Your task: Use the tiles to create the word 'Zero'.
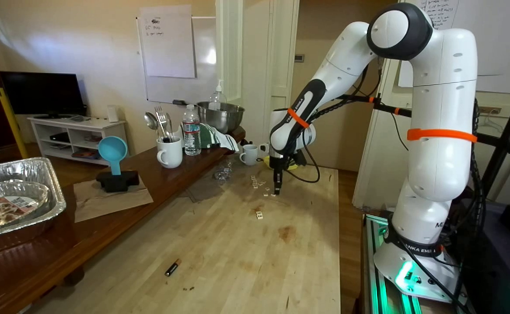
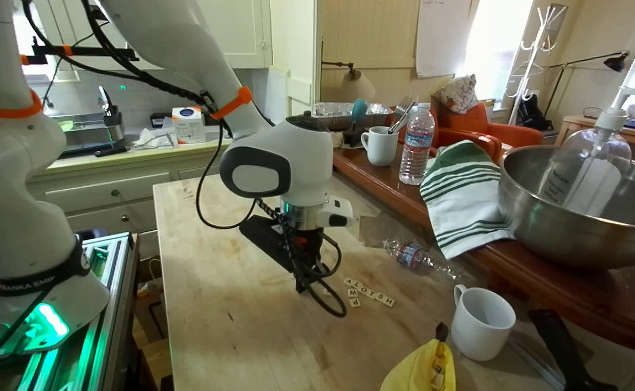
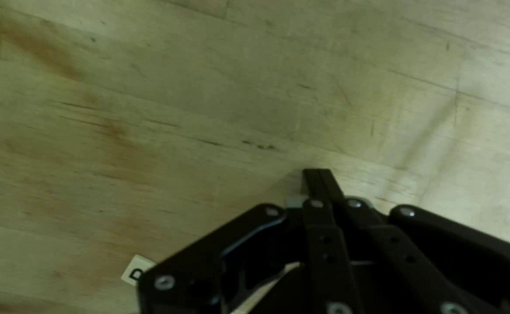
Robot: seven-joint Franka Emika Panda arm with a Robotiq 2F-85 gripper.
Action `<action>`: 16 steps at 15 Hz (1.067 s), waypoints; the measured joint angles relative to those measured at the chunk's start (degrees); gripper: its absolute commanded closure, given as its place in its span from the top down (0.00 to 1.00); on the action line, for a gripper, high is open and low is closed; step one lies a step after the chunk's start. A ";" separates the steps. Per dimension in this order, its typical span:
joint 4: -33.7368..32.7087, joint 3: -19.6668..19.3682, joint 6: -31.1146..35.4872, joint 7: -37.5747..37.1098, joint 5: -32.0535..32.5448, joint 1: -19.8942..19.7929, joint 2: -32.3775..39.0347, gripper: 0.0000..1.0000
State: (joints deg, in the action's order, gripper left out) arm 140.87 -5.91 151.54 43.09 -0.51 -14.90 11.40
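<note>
"Wondering why the pincer (image 3: 318, 172) is closed, with nothing visible between its fingers (image 3: 332, 187)."

"Probably for pushing. Flat tiles (image 2: 370, 293) are awkward to pinch off the desk (image 1: 237, 261), so joined fingertips may slide them instead."

"And the stray tiles (image 1: 260, 215), low in the middle of an exterior view?"

"Likely the word's start, set away from the rest."

"Where's the nearest tile (image 1: 273, 194)?"

"Just beside the fingertips, slightly below and right of that frame's middle; touching or not, I can't tell. A lettered tile (image 3: 135, 270), seemingly a D, sits lower left in the wrist view, partly behind the pincer."
</note>
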 measured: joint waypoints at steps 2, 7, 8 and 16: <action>0.42 0.50 0.00 2.41 0.19 0.34 -0.30 0.00; 1.82 2.36 0.08 7.93 0.53 1.40 -1.29 0.00; 2.06 2.82 0.09 8.96 0.53 1.67 -1.46 0.00; 3.17 5.18 1.66 17.65 0.29 3.08 -1.93 0.00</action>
State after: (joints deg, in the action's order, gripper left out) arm 144.03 -0.74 153.20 60.74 -0.21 -11.82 9.47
